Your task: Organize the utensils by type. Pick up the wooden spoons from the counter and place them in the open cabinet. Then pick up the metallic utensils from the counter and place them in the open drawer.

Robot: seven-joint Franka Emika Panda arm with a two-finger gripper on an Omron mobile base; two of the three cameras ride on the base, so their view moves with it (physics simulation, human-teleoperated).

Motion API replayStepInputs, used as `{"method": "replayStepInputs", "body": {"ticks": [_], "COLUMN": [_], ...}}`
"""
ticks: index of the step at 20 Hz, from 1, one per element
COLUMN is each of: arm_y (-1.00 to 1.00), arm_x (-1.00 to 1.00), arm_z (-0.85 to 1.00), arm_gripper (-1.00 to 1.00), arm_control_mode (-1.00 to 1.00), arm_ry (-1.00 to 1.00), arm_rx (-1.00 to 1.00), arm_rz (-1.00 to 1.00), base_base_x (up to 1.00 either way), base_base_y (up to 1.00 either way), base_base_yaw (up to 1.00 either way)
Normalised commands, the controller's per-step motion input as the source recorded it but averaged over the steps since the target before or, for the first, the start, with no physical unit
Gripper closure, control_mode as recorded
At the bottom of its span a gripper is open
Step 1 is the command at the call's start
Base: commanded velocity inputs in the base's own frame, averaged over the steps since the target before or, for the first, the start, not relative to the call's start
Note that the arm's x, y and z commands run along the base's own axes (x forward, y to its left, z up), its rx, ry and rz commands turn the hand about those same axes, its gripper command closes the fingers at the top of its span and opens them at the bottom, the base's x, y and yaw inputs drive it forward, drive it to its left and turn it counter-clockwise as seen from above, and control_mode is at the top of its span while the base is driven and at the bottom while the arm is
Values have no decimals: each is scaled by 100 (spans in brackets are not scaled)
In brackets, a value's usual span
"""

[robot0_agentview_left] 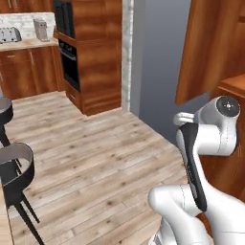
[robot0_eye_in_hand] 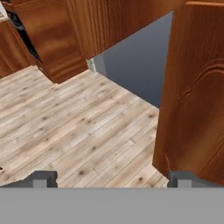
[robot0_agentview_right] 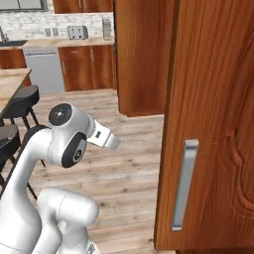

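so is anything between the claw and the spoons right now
Can't tell: no spoons or counter with them are in view. The open claw points down at bare wood floor, with a brown wooden door close on one side. Nothing lies between the fingertips.

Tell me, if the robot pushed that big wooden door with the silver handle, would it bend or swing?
The door looks like a thick wood slab, so probably stiff, not floppy. It stands tall, so it is likely heavy and slow to swing. Its silver handle looks smooth, maybe slippery.
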Motion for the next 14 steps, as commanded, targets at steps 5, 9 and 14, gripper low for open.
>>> {"method": "replayStepInputs", "body": {"ticks": [5, 9, 14], "arm_y": [0, 0, 0], "arm_x": [0, 0, 0], "arm_z": [0, 0, 0], "arm_gripper": [-100, -100, -100], "arm_control_mode": [100, 100, 100], "arm_ry": [0, 0, 0], "arm_rx": [0, 0, 0], "arm_rz": [0, 0, 0], "base_base_x": [-18, 55, 98], "base_base_y": [26, 47, 37], "base_base_yaw": [68, 11, 0]}}
